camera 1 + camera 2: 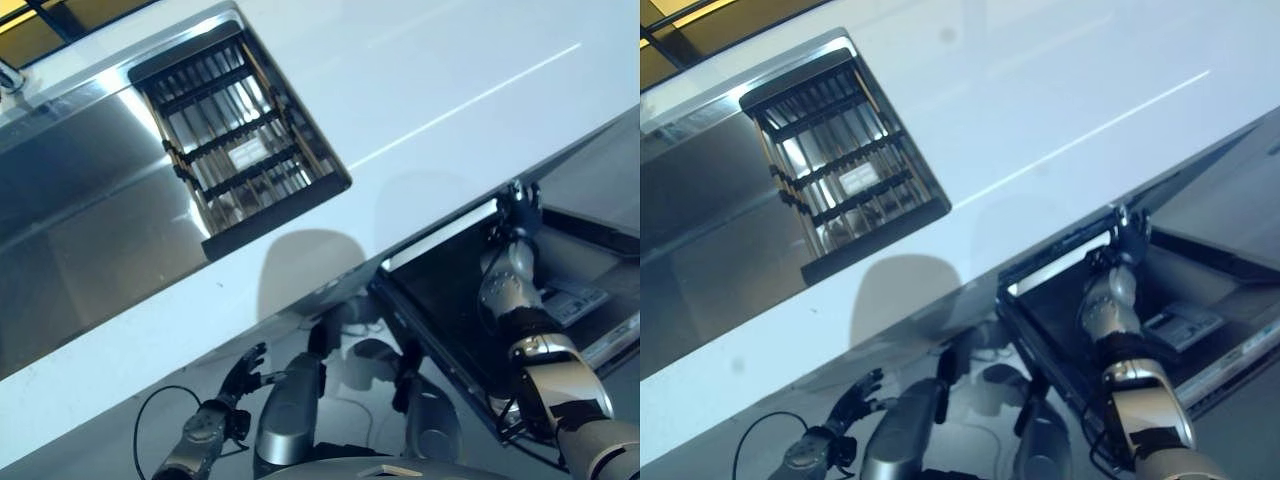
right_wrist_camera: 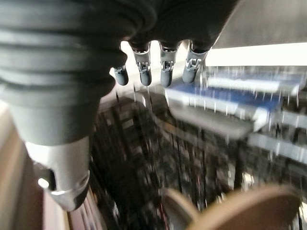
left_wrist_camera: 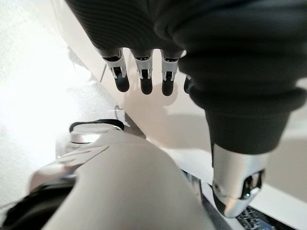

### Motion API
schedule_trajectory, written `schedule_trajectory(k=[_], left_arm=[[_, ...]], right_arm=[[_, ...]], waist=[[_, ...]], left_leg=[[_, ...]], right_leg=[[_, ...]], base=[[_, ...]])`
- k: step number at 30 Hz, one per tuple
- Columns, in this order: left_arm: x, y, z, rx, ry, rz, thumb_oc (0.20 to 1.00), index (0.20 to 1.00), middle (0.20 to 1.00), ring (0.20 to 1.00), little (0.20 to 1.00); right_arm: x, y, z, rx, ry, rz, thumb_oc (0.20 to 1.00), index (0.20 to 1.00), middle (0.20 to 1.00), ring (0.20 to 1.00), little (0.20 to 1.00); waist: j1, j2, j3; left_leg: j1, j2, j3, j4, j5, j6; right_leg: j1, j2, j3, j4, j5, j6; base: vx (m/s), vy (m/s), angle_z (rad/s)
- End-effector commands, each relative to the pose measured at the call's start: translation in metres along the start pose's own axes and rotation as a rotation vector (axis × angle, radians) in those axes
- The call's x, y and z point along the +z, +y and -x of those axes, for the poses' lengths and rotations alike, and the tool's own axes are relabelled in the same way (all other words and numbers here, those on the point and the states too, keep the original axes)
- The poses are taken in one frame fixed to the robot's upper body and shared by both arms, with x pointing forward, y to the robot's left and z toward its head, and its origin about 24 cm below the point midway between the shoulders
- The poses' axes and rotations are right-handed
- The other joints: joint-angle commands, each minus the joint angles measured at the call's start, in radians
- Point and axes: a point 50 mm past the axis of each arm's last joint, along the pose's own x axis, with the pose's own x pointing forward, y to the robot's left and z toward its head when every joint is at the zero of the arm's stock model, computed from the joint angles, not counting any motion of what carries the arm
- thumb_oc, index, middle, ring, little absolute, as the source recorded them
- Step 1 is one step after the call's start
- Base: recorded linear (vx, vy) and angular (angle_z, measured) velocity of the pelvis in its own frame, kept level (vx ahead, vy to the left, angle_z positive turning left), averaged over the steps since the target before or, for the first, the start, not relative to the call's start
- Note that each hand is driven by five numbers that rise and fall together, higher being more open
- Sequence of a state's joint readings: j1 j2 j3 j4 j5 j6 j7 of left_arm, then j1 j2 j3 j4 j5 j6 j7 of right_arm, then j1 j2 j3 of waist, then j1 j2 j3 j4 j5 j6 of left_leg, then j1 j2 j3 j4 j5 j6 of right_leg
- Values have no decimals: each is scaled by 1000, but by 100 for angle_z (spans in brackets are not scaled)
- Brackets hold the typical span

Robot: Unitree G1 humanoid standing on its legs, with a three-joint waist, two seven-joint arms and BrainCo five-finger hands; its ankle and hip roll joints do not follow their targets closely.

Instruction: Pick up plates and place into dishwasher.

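The dishwasher point(image 1: 440, 300) stands open below the counter's edge at the lower right. My right hand point(image 1: 520, 212) reaches into its top opening, fingers relaxed and open with nothing in them. In the right wrist view my right hand point(image 2: 163, 67) hangs over the dark wire rack point(image 2: 144, 158), and two brown plates point(image 2: 249, 208) show blurred at the near edge, apart from the fingers. My left hand point(image 1: 240, 375) hangs open and unloaded at the lower left, below the counter. The left wrist view has that left hand point(image 3: 144, 72) with straight fingers.
A white countertop point(image 1: 450, 90) runs across the view. A steel sink point(image 1: 80, 200) is set into it at the left, with a dark slatted drying rack point(image 1: 240, 140) at its right end. A blue and white basket point(image 2: 230, 100) sits inside the dishwasher.
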State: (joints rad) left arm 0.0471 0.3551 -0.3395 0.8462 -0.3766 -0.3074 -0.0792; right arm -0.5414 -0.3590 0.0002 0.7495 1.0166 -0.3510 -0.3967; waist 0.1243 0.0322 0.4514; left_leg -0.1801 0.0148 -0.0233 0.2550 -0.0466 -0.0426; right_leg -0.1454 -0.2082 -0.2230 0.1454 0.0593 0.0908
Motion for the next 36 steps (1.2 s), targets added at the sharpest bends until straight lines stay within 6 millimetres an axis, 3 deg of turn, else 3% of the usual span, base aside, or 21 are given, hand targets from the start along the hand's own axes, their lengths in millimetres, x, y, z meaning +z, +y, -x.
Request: schedule_trajectory(k=[1,5,12,15,21,25,28,31,36], left_arm=[[-12,3,13,35,-3,24,1000,1000,1000,1000,1000],[-12,5,13,44,5,13,1000,1000,1000,1000,1000],[-20,12,16,64,55,0,1000,1000,1000,1000,1000],[-24,16,17,95,75,30,1000,1000,1000,1000,1000],[-47,10,28,133,146,72,1000,1000,1000,1000,1000],[-55,12,34,142,164,88,1000,1000,1000,1000,1000],[-56,13,35,145,167,98,1000,1000,1000,1000,1000],[-50,16,31,143,149,75,1000,1000,1000,1000,1000],[-26,28,19,169,65,73,1000,1000,1000,1000,1000]], right_arm=[[22,-14,0,-33,-106,-70,1000,1000,1000,1000,1000],[21,-30,4,-83,-115,-64,1000,1000,1000,1000,1000],[36,-24,6,3,-188,287,1000,1000,1000,1000,1000],[44,-27,8,55,-206,344,1000,1000,1000,1000,1000],[60,-63,22,76,-294,520,1000,1000,1000,1000,1000],[70,-97,31,-14,-297,513,1000,1000,1000,1000,1000],[72,-121,37,-125,-309,473,1000,1000,1000,1000,1000],[69,-130,39,-195,-303,437,1000,1000,1000,1000,1000],[63,-133,36,-286,-284,309,1000,1000,1000,1000,1000]], waist=[[-6,-21,-87],[-11,-39,-121],[-38,-59,-176],[-61,-67,-197],[-106,-83,-257],[-135,-90,-279],[-150,-94,-277],[-152,-103,-250],[-157,-115,-164]], left_leg=[[-61,14,34,15,-10,18],[-28,17,38,-9,-13,20],[19,23,53,-44,-11,25],[46,31,67,-66,-9,29],[93,40,82,-105,-15,30],[104,41,101,-114,-24,33],[93,40,102,-86,-41,37],[51,47,104,-19,-62,40],[-77,75,95,126,-91,39]], right_leg=[[89,13,49,-4,-65,18],[116,21,54,-26,-62,22],[126,30,71,-44,-54,29],[124,37,84,-43,-54,30],[123,54,118,-48,-59,34],[116,62,134,-55,-58,38],[109,67,149,-48,-61,39],[84,70,157,-29,-59,38],[3,88,166,42,-63,15]], base=[[10,-33,-15],[23,-30,-14],[-15,-1,-6],[-14,36,-14],[56,15,-18],[7,-8,-13],[17,-31,-17],[-73,-107,-20],[-188,-106,-6]])
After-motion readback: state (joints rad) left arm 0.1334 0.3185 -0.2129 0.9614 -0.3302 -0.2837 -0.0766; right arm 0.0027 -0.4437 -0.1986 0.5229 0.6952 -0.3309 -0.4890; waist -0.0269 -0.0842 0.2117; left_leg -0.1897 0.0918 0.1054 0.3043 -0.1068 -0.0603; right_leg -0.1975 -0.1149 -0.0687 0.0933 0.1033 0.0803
